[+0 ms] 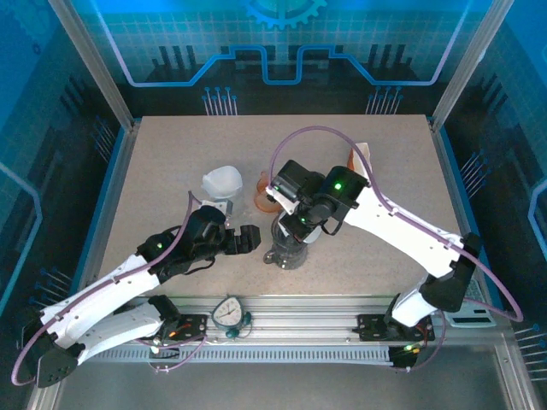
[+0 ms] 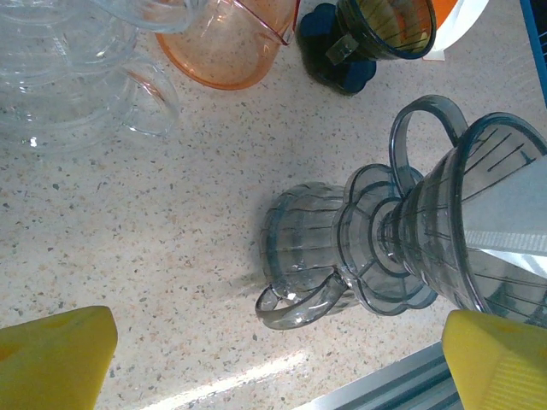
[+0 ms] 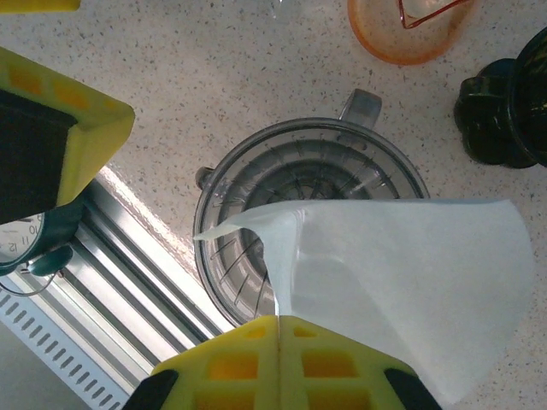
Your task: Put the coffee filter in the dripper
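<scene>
The right claw (image 3: 278, 329) is pinched tight on one edge of the white coffee filter (image 3: 402, 282) and holds it right over the mouth of the grey dripper (image 3: 256, 179). The dripper sits on a clear server (image 2: 303, 235) near the middle of the worktop's (image 1: 171, 162) front edge. The paper looks half open and spills past the rim on one side. To do this well, I'd centre the cone's point over the hole and lower it straight so the paper meets the ribs, letting go only once it's seated. Released high, it could tip out. The left claw (image 1: 246, 240) gapes wide just beside the server, holding nothing, well placed to steady it.
</scene>
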